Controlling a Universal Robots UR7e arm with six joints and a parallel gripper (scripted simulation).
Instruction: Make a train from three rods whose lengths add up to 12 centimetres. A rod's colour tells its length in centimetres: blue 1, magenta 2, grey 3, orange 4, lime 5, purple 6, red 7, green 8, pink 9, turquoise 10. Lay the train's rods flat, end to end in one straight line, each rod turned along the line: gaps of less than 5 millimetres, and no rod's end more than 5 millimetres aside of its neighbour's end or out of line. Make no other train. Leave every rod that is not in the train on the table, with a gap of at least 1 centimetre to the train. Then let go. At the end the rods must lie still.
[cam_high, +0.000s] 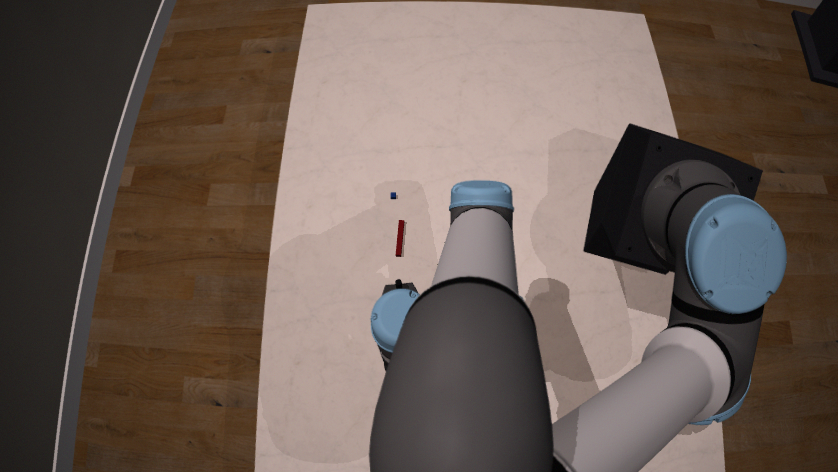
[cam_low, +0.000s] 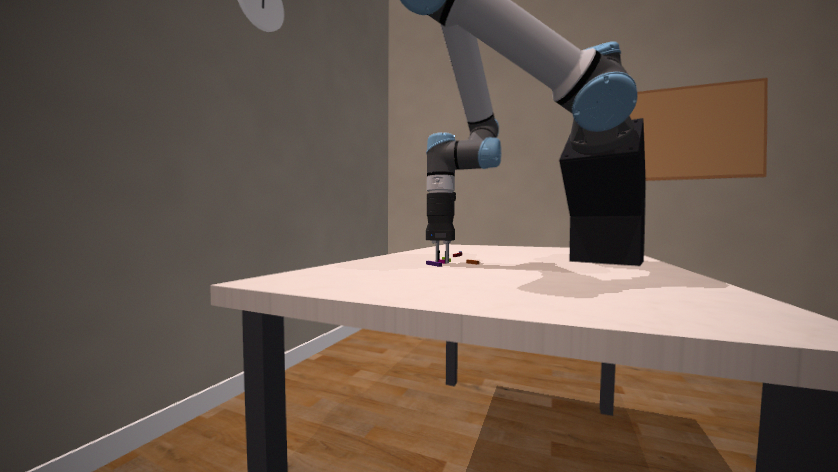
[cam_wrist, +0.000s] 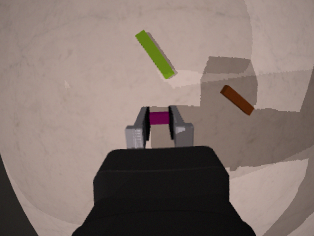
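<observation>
In the wrist view my gripper (cam_wrist: 159, 116) is shut on a short magenta rod (cam_wrist: 158, 118), low at the table top. A lime rod (cam_wrist: 156, 54) lies slanted beyond it. An orange rod (cam_wrist: 237, 100) lies to the right in shadow. From above, a red rod (cam_high: 399, 237) and a small blue rod (cam_high: 393, 195) lie on the table beyond the wrist; the arm hides the gripper and the other rods there. In the side view the gripper (cam_low: 441, 258) stands upright at the table, with a purple rod (cam_low: 434, 263) at its fingertips and the orange rod (cam_low: 472, 262) to the right.
The black robot base (cam_high: 662, 196) stands at the table's right side. The arm's elbow and forearm (cam_high: 469, 328) overhang the table's near middle.
</observation>
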